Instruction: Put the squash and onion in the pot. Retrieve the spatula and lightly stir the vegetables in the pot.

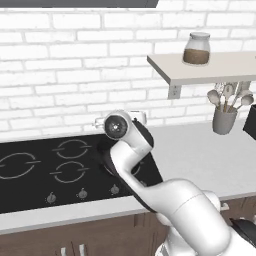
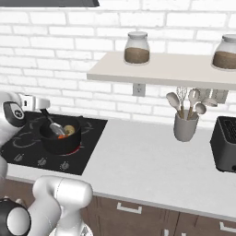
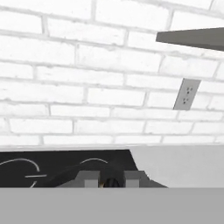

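White robot arm [image 2: 27, 198] rises in the foreground and reaches over a black glass stovetop [image 2: 27, 143]. On its right front burner sits a low round black pot [image 2: 61, 137], holding a small golden-tan onion [image 2: 69, 130] and a small orange-red squash chunk [image 2: 61, 136]. A thin grey spatula [image 2: 54, 126] slants into the pot, its upper end at the dark gripper [image 2: 44, 112]; whether the claw is clamped on it cannot be told. Behind, a grey cup of pale spoons [image 2: 185, 120] stands on the counter.

pot [image 2: 60, 140] black | onion [image 2: 69, 130] golden-tan | squash [image 2: 61, 136] orange-red | spatula [image 2: 56, 128] grey | stove [image 2: 27, 147] black, pale ring marks | wall [image 2: 69, 50] white brick | counter [image 2: 152, 170] light grey | jars [image 2: 137, 48] brown-filled, upper right | cup [image 2: 185, 126] grey
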Controlling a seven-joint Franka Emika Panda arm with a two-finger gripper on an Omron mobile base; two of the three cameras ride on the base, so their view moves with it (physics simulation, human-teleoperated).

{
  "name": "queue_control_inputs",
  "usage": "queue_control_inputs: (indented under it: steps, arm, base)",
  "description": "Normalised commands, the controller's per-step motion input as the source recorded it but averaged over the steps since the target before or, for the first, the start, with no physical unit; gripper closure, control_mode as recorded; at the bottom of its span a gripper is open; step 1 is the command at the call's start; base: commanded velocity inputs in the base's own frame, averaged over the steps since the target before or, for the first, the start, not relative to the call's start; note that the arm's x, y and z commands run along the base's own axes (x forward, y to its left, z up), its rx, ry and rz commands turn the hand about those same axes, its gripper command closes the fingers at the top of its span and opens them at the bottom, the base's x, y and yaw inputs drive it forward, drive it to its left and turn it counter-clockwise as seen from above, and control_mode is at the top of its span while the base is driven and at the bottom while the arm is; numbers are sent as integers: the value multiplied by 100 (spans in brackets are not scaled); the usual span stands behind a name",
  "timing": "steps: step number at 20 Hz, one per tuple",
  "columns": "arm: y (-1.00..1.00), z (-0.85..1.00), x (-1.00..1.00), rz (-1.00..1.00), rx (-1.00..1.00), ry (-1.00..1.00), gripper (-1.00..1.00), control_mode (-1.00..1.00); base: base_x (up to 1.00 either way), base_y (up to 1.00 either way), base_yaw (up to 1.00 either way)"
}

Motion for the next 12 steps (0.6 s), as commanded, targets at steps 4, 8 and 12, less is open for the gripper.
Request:
queue_control_inputs:
  steps: [4,8,12]
  arm:
    - [-4,-34,3,0,0,3,100,-100]
    - [0,-12,17,0,2,0,100,-100]
    - [0,-1,27,3,3,-5,100,-100]
  base:
    - [0,0,0]
    - [0,0,0]
    - [0,0,0]
